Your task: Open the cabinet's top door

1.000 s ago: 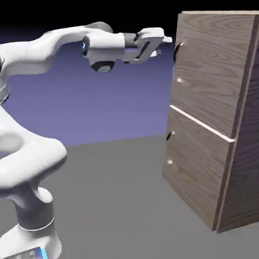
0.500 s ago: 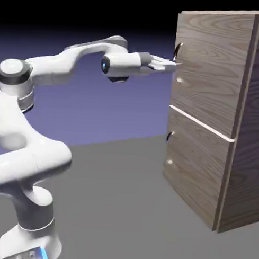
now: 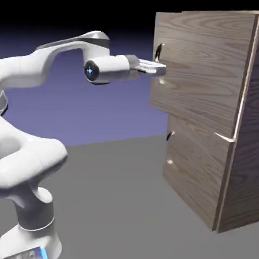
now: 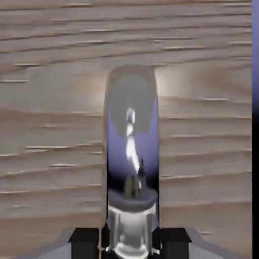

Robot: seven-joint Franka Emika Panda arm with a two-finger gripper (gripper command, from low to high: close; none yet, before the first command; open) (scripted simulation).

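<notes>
Top door [image 3: 203, 71]: already partly swung out
Jaws [image 4: 130, 243]: closed on its handle [image 4: 131, 136], which runs lengthwise between the tips, so pull outward

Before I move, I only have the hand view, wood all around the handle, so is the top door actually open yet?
Observer: Yes, partly; in the exterior view the top door stands swung out from the cabinet.
Operator: And the lower door?
Observer: The lower door is shut, its own handle untouched.
Operator: Where's the arm?
Observer: The arm reaches from the exterior view's left, well above the lower door's handle.
</notes>
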